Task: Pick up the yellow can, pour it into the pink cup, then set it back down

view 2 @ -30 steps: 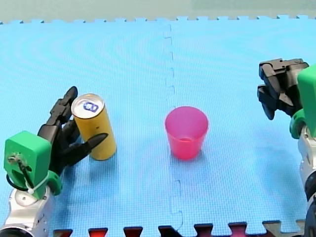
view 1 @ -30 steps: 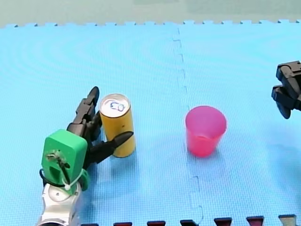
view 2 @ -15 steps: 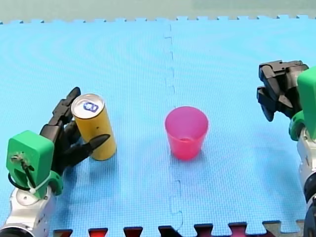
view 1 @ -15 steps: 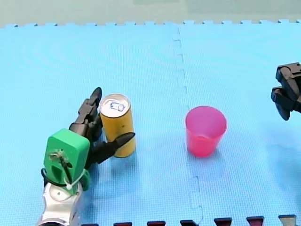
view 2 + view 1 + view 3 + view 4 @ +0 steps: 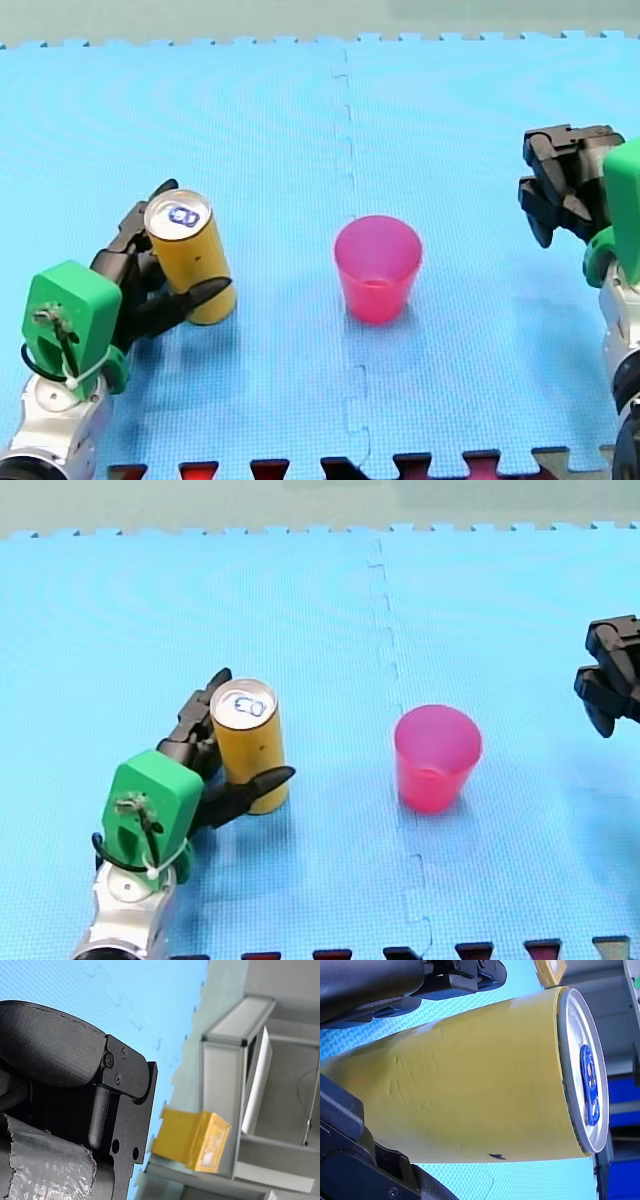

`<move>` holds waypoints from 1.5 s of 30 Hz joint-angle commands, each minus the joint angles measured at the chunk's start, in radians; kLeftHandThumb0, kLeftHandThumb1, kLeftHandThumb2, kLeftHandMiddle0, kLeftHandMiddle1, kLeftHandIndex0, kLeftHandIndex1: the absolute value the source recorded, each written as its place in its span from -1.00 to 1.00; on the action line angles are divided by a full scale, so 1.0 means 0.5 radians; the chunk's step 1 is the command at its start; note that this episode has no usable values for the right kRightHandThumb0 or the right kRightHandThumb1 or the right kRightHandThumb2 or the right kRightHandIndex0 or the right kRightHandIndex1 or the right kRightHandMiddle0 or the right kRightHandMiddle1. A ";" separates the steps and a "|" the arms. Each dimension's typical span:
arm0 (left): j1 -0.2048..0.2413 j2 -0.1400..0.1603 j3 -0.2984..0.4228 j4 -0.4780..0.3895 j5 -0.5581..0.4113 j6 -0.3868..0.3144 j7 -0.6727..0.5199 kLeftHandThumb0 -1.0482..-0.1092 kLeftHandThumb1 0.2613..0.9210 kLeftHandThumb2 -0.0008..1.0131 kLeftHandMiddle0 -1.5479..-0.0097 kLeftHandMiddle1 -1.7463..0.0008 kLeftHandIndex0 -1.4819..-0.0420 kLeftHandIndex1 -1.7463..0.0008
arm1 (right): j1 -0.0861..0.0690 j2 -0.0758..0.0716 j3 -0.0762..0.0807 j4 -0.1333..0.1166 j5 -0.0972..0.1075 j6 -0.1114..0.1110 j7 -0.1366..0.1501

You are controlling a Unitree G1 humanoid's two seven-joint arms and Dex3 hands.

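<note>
The yellow can [image 5: 250,745] stands upright on the blue foam mat [image 5: 300,610], left of centre, its silver top with a blue tab facing up. My left hand [image 5: 250,728] is closed around it, thumb across the front near the base and fingers behind. The second wrist view shows the can [image 5: 470,1085] close up between black fingers [image 5: 445,975]. The pink cup [image 5: 436,757] stands upright and apart, to the right of the can. My right hand [image 5: 560,185] hangs at the right edge, curled and holding nothing.
The mat's seam [image 5: 385,630] runs from the far side toward me between can and cup. The mat's toothed front edge [image 5: 400,952] lies near me. In the first wrist view, a grey shelf [image 5: 225,1110] with a yellow box [image 5: 192,1140] stands beyond the mat.
My left hand has moved only slightly and its fingers are still around the can, which stays standing in place. The right hand has barely moved.
</note>
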 commanded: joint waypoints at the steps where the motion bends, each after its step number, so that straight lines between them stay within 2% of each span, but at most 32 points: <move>1: -0.033 0.001 -0.006 0.015 -0.007 0.023 -0.036 -0.49 0.07 -1.00 0.66 0.99 0.79 0.99 | 0.000 -0.005 -0.001 -0.004 0.004 0.007 -0.003; 4: -0.050 -0.004 0.006 0.020 -0.028 0.044 -0.083 -0.48 0.07 -1.00 0.66 0.99 0.79 0.99 | 0.004 -0.006 0.007 -0.006 -0.003 0.000 -0.015; 6: -0.055 -0.014 0.017 0.017 -0.041 0.049 -0.090 -0.47 0.07 -1.00 0.66 0.99 0.78 0.99 | 0.011 -0.009 0.024 -0.011 -0.022 -0.016 -0.044; 7: -0.056 -0.025 0.029 0.016 -0.053 0.038 -0.069 -0.46 0.06 -1.00 0.60 0.97 0.75 0.98 | 0.014 -0.010 0.033 -0.012 -0.033 -0.024 -0.063; 8: -0.057 -0.036 0.040 0.016 -0.062 0.025 -0.044 -0.34 0.11 -0.99 0.38 0.93 0.54 0.95 | 0.016 -0.012 0.041 -0.014 -0.042 -0.030 -0.077; 10: -0.067 -0.077 0.096 0.021 -0.113 -0.006 0.038 -0.21 0.15 -0.99 0.13 0.92 0.32 0.95 | 0.018 -0.014 0.055 -0.015 -0.059 -0.039 -0.105; 11: -0.070 -0.098 0.124 0.023 -0.139 -0.020 0.085 -0.12 0.23 -0.99 -0.06 0.92 0.13 0.95 | 0.020 -0.016 0.061 -0.016 -0.066 -0.043 -0.116; 12: -0.074 -0.114 0.148 0.025 -0.157 -0.028 0.136 -0.08 0.27 -0.98 -0.15 0.92 0.04 0.96 | 0.021 -0.018 0.066 -0.016 -0.073 -0.047 -0.125; 14: -0.077 -0.128 0.164 0.030 -0.159 -0.025 0.226 0.13 0.48 -0.95 -0.28 0.93 -0.09 0.96 | 0.022 -0.022 0.074 -0.017 -0.083 -0.052 -0.136; 17: -0.074 -0.127 0.161 0.039 -0.138 -0.032 0.300 0.36 0.62 -0.96 -0.41 0.92 -0.18 0.96 | 0.021 -0.030 0.094 -0.017 -0.104 -0.059 -0.153; 23: -0.066 -0.124 0.153 0.051 -0.111 -0.065 0.355 0.37 0.66 -0.98 -0.57 0.92 -0.40 0.93 | 0.020 -0.028 0.113 -0.018 -0.113 -0.060 -0.176; 28: -0.062 -0.117 0.141 0.052 -0.085 -0.080 0.394 0.35 0.67 -0.99 -0.65 0.92 -0.49 0.94 | 0.016 -0.029 0.128 -0.019 -0.116 -0.059 -0.176; 34: -0.058 -0.104 0.141 0.046 -0.074 -0.080 0.403 0.35 0.67 -1.00 -0.66 0.95 -0.51 0.96 | 0.015 -0.020 0.117 -0.017 -0.096 -0.061 -0.161; 38: -0.056 -0.093 0.139 0.032 -0.070 -0.057 0.409 0.35 0.67 -1.00 -0.67 0.96 -0.52 0.97 | 0.012 -0.015 0.103 -0.017 -0.074 -0.053 -0.132; 45: -0.054 -0.085 0.145 0.014 -0.088 -0.020 0.364 0.35 0.66 -1.00 -0.68 0.98 -0.53 0.99 | 0.012 -0.014 0.101 -0.014 -0.073 -0.055 -0.131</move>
